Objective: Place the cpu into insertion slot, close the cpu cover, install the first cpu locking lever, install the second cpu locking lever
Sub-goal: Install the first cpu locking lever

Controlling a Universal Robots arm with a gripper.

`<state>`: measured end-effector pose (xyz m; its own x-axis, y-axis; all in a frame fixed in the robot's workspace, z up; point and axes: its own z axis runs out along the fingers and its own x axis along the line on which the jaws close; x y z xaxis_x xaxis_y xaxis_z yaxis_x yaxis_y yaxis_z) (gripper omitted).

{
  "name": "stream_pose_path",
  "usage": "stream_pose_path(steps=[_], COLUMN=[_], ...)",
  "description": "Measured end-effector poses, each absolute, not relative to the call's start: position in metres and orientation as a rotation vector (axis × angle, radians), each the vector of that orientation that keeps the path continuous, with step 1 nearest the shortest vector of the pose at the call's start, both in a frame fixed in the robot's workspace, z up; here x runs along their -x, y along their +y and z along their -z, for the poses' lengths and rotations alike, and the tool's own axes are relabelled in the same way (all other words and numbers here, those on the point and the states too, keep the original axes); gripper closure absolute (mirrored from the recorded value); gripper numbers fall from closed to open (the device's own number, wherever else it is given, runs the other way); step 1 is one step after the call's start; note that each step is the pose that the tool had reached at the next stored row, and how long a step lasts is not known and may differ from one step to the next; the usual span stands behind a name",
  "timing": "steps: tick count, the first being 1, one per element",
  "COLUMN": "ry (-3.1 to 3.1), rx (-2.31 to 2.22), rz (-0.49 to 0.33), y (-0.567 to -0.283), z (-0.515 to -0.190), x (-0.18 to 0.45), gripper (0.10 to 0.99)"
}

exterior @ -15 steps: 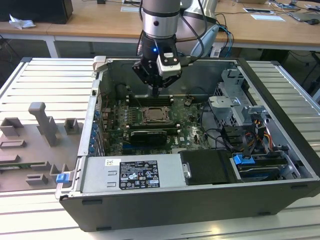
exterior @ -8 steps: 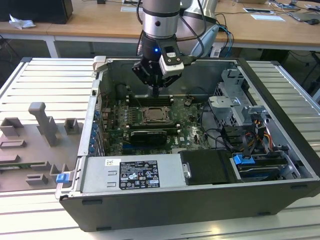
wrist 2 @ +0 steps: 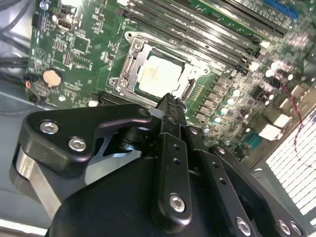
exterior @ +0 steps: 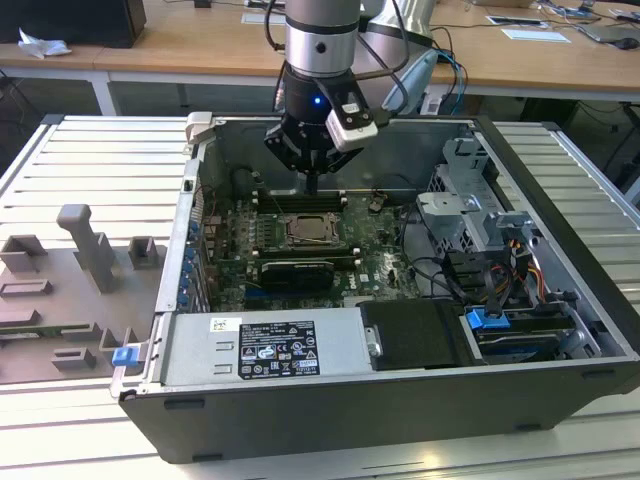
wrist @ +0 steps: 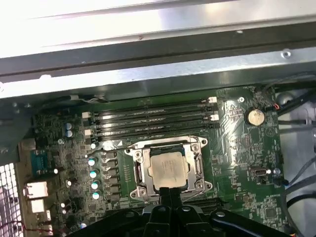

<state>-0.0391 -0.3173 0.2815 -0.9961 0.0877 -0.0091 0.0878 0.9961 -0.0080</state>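
The cpu point(wrist: 168, 167) shows its pale metal top in the insertion slot point(exterior: 290, 240) on the green board. The silver cpu cover point(wrist: 139, 170) lies flat around it, framing it through its square window; in the second wrist view the cpu point(wrist 2: 160, 76) and cpu cover point(wrist 2: 129, 74) look the same. My gripper point(exterior: 311, 186) hangs inside the open computer case, just above the socket's far edge in the exterior view. Its black fingers are shut together with nothing between them, and the tips point(wrist 2: 168, 101) hover above the socket frame. In the first wrist view the gripper point(wrist: 170, 191) only seems to touch the frame.
Long memory slots point(wrist: 153, 121) run beside the socket. A black block point(exterior: 295, 272) sits on the board on the socket's near side, with a power supply box point(exterior: 265, 345) in front. A drive cage point(exterior: 470, 200) and cables fill the exterior view's right. Grey fixture blocks point(exterior: 90, 250) stand outside the case.
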Motion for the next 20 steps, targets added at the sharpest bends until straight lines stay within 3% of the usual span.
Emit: stream_pose_path(steps=[8, 20], ry=[3.130, 3.129], rx=[0.117, 0.145], rz=[0.012, 0.012], y=[-0.317, -0.317], z=[-0.281, -0.281], x=[0.040, 0.059], gripper=[0.980, 0.980])
